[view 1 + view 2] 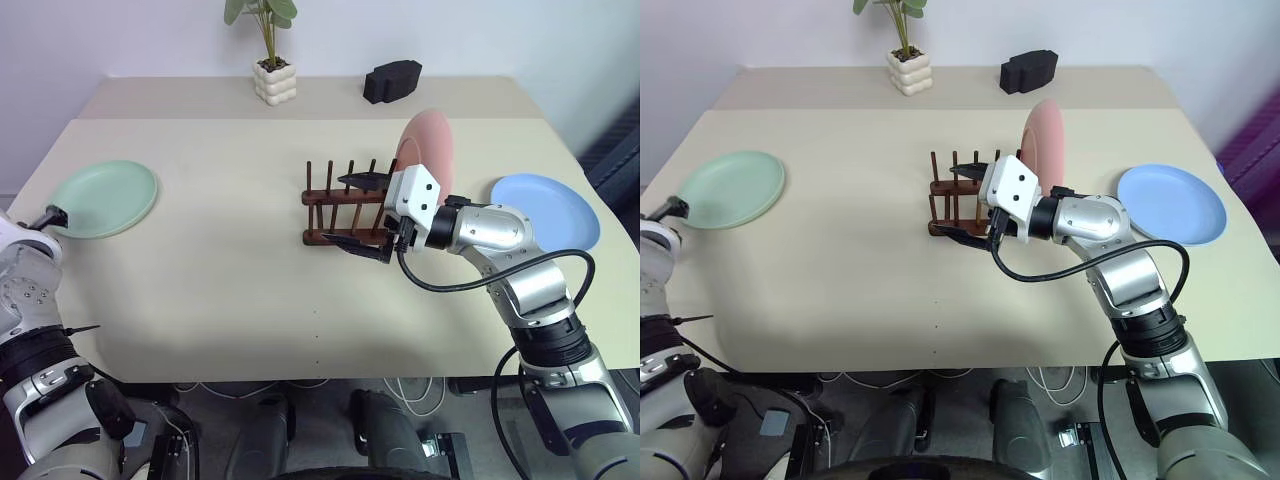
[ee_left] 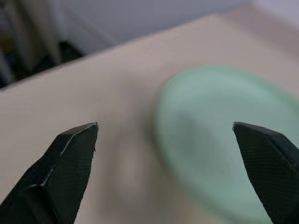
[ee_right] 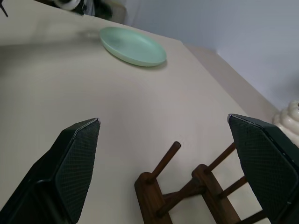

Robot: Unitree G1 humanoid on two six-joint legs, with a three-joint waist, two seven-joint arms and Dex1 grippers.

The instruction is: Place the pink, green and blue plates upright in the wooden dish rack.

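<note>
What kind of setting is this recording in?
Probably a lab or office test setup, not a kitchen: a plain table against a bare wall, loose cables beneath, a potted plant as decor.

A pink plate (image 1: 425, 148) stands upright in the wooden dish rack (image 1: 340, 205), just beyond the right gripper's (image 1: 364, 214) open jaws. The green plate (image 1: 102, 198) lies flat before the left gripper's (image 2: 166, 135) parted jaws; the blue plate (image 1: 546, 210) lies flat behind the right gripper.

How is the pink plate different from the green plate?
The pink plate stands upright in the wooden rack; the green plate lies flat on the table. The pink plate is near the middle of the table, by the right gripper; the green one is at the table's left edge, in front of the open left gripper. Both are round, shallow and look the same size.
</note>
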